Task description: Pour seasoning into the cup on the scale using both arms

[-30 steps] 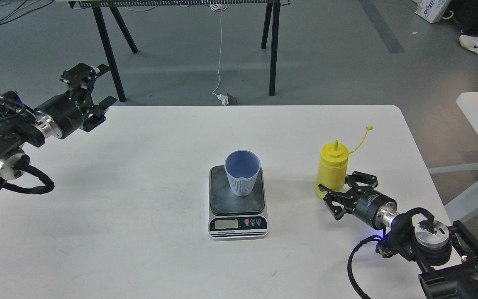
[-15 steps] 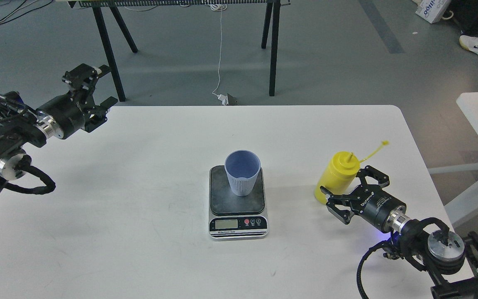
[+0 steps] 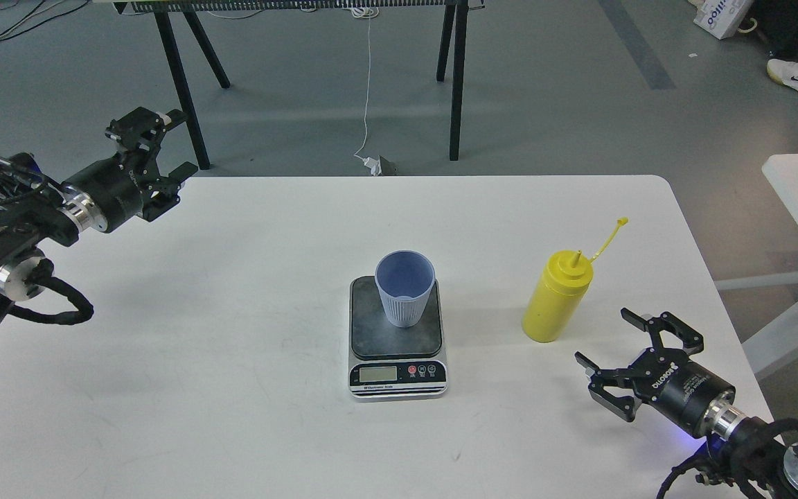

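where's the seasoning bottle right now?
In the head view, the seasoning bottle stands on the white table, right of the cup on the scale, apart from the open right gripper.

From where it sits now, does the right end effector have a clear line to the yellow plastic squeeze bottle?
Probably yes. The right end effector is open, apart from the yellow plastic squeeze bottle, with only bare white table between them. The bottle stands upright.
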You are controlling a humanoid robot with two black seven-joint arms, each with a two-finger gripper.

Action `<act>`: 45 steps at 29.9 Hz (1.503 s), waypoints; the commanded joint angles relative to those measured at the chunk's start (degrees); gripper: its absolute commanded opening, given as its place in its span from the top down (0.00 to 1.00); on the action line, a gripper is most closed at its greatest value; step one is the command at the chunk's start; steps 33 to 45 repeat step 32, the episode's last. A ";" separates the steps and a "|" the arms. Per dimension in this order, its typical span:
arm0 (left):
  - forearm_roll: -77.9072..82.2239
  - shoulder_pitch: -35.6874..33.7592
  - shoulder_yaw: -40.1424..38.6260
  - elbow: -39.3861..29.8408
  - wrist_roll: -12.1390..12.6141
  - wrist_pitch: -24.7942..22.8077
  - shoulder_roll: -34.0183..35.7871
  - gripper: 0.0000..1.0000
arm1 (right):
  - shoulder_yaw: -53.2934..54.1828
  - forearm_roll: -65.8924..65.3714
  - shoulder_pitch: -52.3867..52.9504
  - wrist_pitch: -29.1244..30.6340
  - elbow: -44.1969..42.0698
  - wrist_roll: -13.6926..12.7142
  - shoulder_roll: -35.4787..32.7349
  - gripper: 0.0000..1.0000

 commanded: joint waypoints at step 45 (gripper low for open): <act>-6.15 0.84 -2.47 -0.27 0.00 0.00 -0.54 0.06 | 1.68 0.43 39.56 4.54 -25.77 0.00 -1.72 0.01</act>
